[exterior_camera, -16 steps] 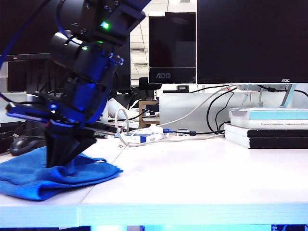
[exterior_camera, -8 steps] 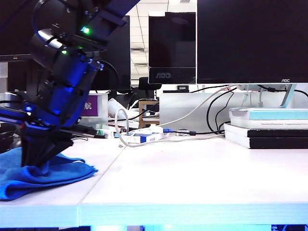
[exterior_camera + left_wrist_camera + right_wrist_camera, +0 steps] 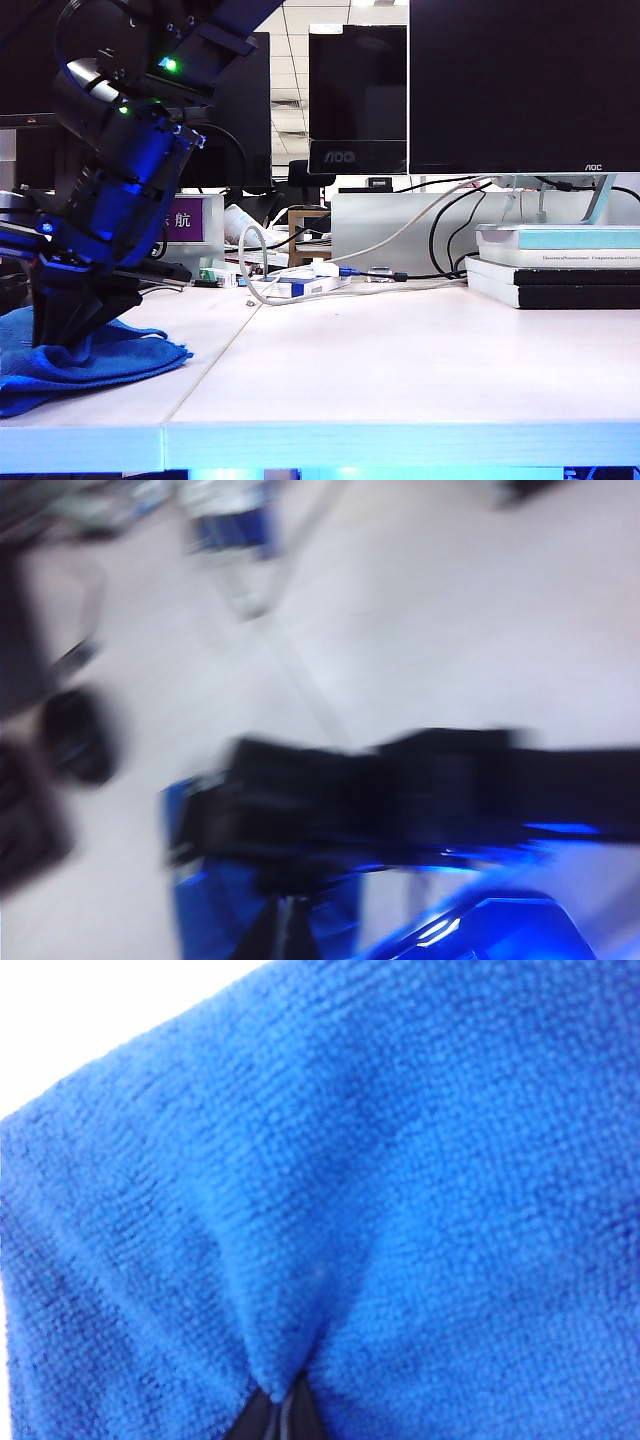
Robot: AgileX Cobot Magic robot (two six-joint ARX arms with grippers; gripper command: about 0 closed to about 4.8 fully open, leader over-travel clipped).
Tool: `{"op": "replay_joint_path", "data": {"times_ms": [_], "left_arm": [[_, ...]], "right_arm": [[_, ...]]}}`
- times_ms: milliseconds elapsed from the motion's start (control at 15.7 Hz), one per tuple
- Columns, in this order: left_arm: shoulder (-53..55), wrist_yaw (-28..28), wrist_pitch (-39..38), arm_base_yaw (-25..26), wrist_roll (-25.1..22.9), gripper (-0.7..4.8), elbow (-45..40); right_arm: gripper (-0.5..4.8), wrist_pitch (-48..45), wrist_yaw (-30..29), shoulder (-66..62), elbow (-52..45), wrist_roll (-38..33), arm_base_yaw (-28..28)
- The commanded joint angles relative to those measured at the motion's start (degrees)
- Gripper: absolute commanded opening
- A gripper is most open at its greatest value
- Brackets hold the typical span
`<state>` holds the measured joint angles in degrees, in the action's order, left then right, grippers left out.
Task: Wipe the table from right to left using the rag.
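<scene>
Front edge of the table [image 3: 400, 440] was noted nearest, pale, with a thin seam [image 3: 215, 365] running back across the white top. The rag [image 3: 110, 362], bright blue and folded, was seen lying at the far left end of the table, left of the seam and partly cut off by the exterior view's edge. The right gripper [image 3: 55, 345], reached across to that side, was pressed down onto the rag; in the right wrist view its tips [image 3: 280, 1410] were found closed tight, with a pinch of blue terry [image 3: 400, 1160] gathered between them. The left wrist view was heavily blurred: the right arm [image 3: 400, 790] was made out as a dark bar above the rag, a black mouse [image 3: 80, 735] beside it. The left gripper [image 3: 490, 925] was taken for a blurred blue form only; its opening could not be told. Farther back, a white cable [image 3: 300, 290], stacked books [image 3: 560, 265] and dark monitors [image 3: 520, 80] were recorded.
</scene>
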<state>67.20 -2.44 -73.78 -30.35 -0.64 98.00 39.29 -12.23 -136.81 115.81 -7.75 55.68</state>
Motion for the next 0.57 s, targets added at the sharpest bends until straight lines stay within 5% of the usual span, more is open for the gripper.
{"op": "replay_joint_path", "data": {"times_ms": [64,318,572], "left_arm": [[-0.1,7.8,-2.2,12.4,-0.4,-0.06,0.0],[-0.1,21.0,-2.3,28.7,-1.1,-0.06,-7.0],[0.3,31.1,4.7,36.3,-3.8,-0.06,-21.0]], "right_arm": [[-0.06,1.4,-0.3,-0.4,0.0,-0.2,0.3],[-0.06,1.5,-0.4,-0.4,0.0,-0.2,-0.1],[-0.06,1.6,-0.4,-0.4,0.0,-0.2,-0.1]]}}
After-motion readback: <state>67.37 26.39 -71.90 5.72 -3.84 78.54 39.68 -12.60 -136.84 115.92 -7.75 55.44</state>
